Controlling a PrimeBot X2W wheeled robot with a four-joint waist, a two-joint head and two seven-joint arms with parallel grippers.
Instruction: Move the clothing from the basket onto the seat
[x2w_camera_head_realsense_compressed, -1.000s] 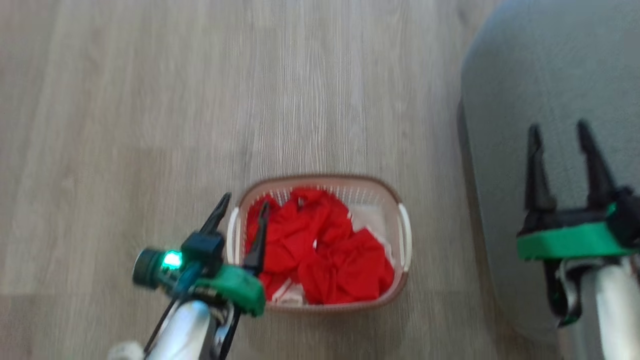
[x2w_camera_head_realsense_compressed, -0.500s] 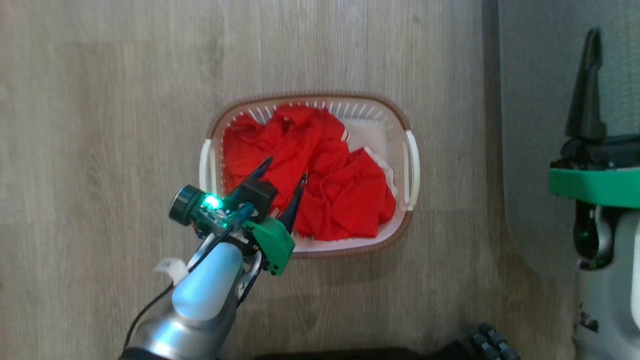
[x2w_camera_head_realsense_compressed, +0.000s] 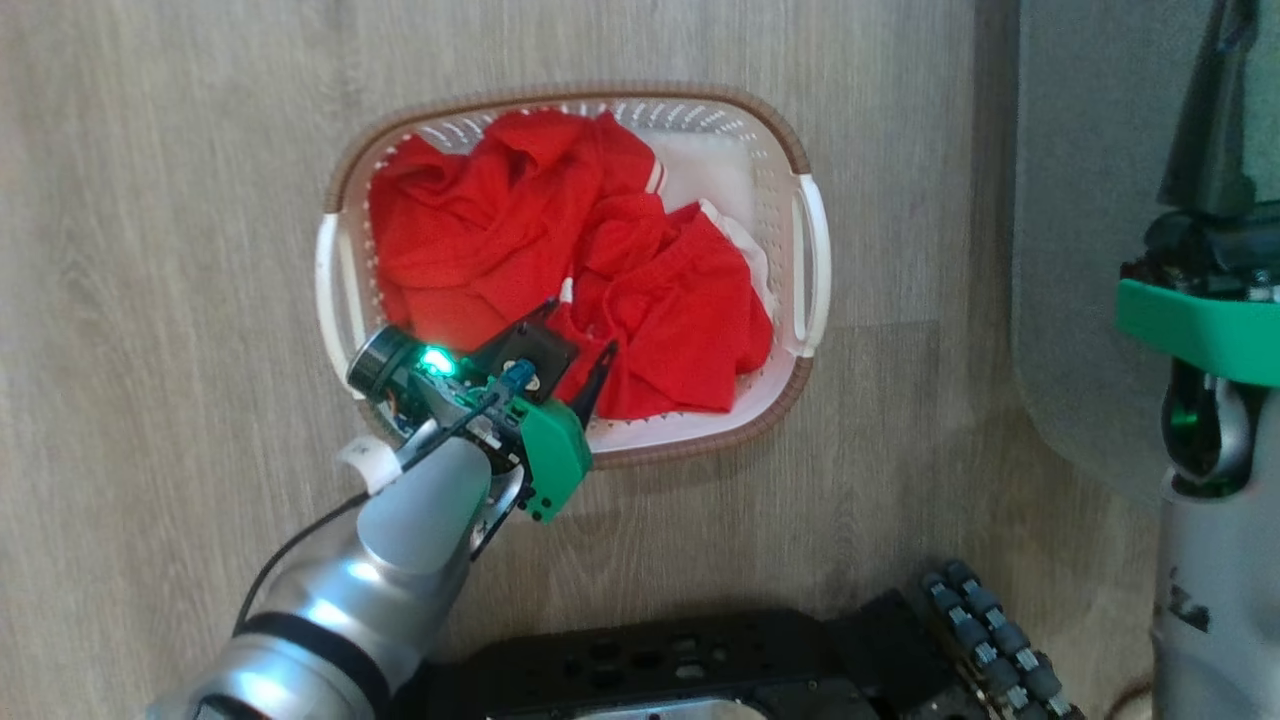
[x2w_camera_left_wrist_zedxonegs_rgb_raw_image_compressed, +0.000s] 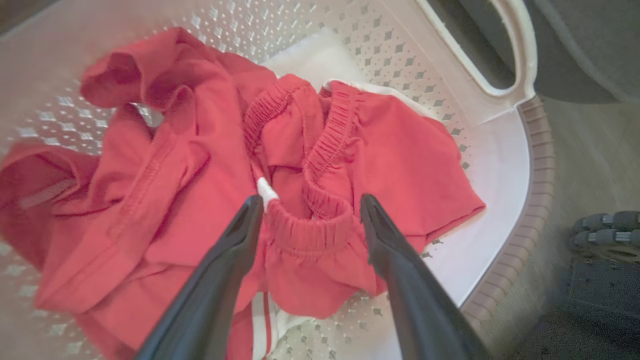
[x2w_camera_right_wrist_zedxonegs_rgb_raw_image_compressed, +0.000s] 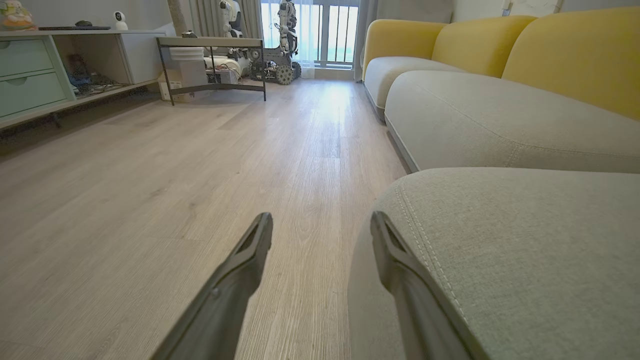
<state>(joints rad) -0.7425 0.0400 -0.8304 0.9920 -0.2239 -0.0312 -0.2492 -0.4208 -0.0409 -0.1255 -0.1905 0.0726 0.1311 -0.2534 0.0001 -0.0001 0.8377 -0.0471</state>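
Red clothing (x2w_camera_head_realsense_compressed: 560, 250) with white trim lies crumpled in the cream basket (x2w_camera_head_realsense_compressed: 812, 250) on the wood floor. My left gripper (x2w_camera_head_realsense_compressed: 578, 335) hangs open over the basket's near side, its fingers straddling a red elastic waistband (x2w_camera_left_wrist_zedxonegs_rgb_raw_image_compressed: 310, 230) in the left wrist view, where the clothing (x2w_camera_left_wrist_zedxonegs_rgb_raw_image_compressed: 200, 165) fills the basket (x2w_camera_left_wrist_zedxonegs_rgb_raw_image_compressed: 505, 165). Whether the fingers touch the cloth is unclear. The grey-green seat (x2w_camera_head_realsense_compressed: 1080, 200) runs along the right edge. My right gripper (x2w_camera_right_wrist_zedxonegs_rgb_raw_image_compressed: 322, 222) is open and empty at the seat's (x2w_camera_right_wrist_zedxonegs_rgb_raw_image_compressed: 500, 240) front corner, level with it.
The robot's dark base and a wheel (x2w_camera_head_realsense_compressed: 990, 640) sit at the bottom of the head view. In the right wrist view a long sofa with yellow backs (x2w_camera_right_wrist_zedxonegs_rgb_raw_image_compressed: 500, 50) runs along the right, a low cabinet (x2w_camera_right_wrist_zedxonegs_rgb_raw_image_compressed: 50, 65) and a metal table (x2w_camera_right_wrist_zedxonegs_rgb_raw_image_compressed: 215, 65) stand far off, open floor between.
The head camera has tilted down, so the basket sits higher and larger in view. My left gripper has lowered toward the red clothing, staying open.
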